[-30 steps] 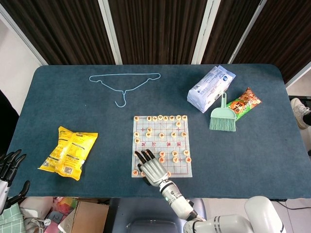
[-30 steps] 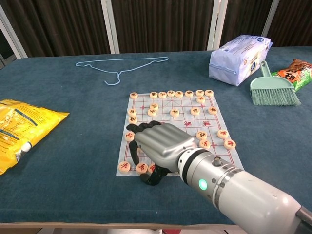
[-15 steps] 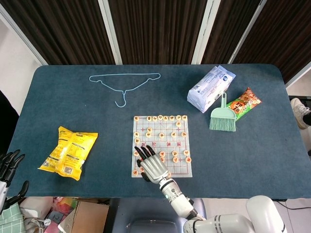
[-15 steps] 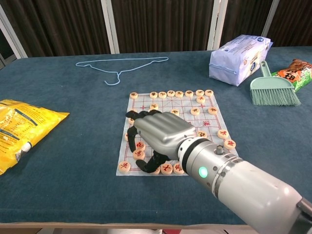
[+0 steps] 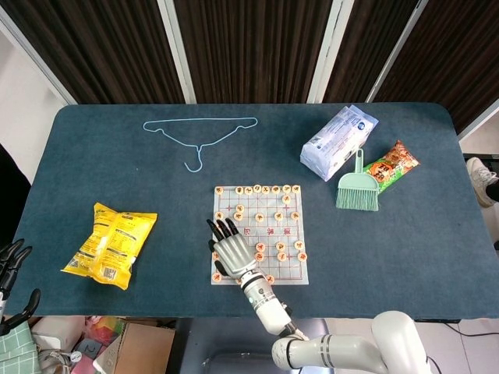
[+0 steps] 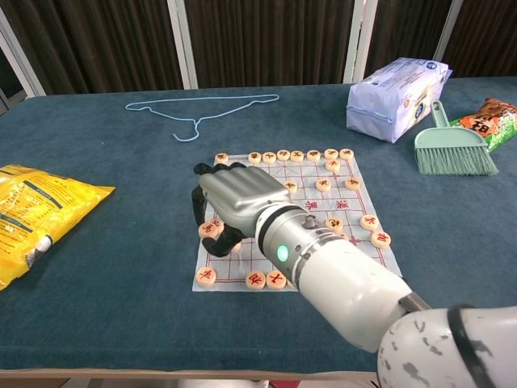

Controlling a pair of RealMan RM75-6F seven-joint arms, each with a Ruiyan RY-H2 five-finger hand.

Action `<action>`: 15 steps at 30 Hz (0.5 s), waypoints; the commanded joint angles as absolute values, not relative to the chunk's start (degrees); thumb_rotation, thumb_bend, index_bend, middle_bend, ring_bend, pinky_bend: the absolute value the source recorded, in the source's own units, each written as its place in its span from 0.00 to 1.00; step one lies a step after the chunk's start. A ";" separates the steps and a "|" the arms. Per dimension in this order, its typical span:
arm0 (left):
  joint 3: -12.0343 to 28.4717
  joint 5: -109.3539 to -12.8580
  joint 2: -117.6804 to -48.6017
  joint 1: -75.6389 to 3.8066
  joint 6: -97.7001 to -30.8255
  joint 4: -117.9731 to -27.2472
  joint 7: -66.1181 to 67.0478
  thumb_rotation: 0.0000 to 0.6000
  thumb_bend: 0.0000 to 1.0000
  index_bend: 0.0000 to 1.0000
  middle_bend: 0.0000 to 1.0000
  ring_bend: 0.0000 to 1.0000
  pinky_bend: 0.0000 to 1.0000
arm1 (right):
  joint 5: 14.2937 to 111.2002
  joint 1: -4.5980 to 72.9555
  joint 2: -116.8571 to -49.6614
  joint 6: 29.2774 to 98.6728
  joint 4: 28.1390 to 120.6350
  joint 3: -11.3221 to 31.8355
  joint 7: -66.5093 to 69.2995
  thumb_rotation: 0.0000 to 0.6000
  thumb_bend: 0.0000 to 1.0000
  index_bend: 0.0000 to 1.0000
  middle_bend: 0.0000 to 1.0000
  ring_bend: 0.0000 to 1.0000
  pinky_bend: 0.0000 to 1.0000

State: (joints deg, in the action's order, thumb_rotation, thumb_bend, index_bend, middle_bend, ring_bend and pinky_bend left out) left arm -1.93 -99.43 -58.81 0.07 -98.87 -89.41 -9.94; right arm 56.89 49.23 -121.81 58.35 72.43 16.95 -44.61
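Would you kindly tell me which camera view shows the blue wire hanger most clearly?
The head view: it looks straight down on the hanger, so the triangle and hook show whole on the table. The chest view also shows all of it, but flattened by the low angle.

A dark blue cloth-covered counter [image 5: 93, 156] carries a thin light-blue wire hanger [image 5: 201, 131] at eleven o'clock. At eight o'clock lies a crinkled yellow snack bag [image 5: 110, 244]. At two o'clock a white-and-blue plastic tissue pack [image 5: 337, 141] sits beside a small mint-green plastic brush [image 5: 358, 189] and an orange-and-green snack packet [image 5: 391, 164].
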 commanded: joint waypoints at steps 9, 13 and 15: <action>-1.76 -99.19 -58.61 0.33 -99.28 -89.28 -10.75 1.00 0.44 0.00 0.00 0.00 0.05 | 55.81 51.05 -124.03 57.59 68.65 17.63 -44.15 1.00 0.52 0.64 0.11 0.00 0.00; -1.71 -99.29 -58.63 0.42 -99.53 -89.27 -10.72 1.00 0.44 0.00 0.00 0.00 0.05 | 55.47 51.22 -124.20 57.59 68.08 17.28 -44.79 1.00 0.52 0.64 0.11 0.00 0.00; -1.69 -99.41 -58.63 0.55 -99.85 -89.28 -10.76 1.00 0.44 0.00 0.00 0.00 0.05 | 55.42 51.26 -124.19 57.53 68.01 17.06 -44.97 1.00 0.52 0.63 0.11 0.00 0.00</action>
State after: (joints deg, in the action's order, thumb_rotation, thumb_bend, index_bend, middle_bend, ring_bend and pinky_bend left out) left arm -1.70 -99.36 -58.63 0.51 -99.78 -89.28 -10.74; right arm 55.47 51.24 -124.19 57.58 68.02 17.13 -44.94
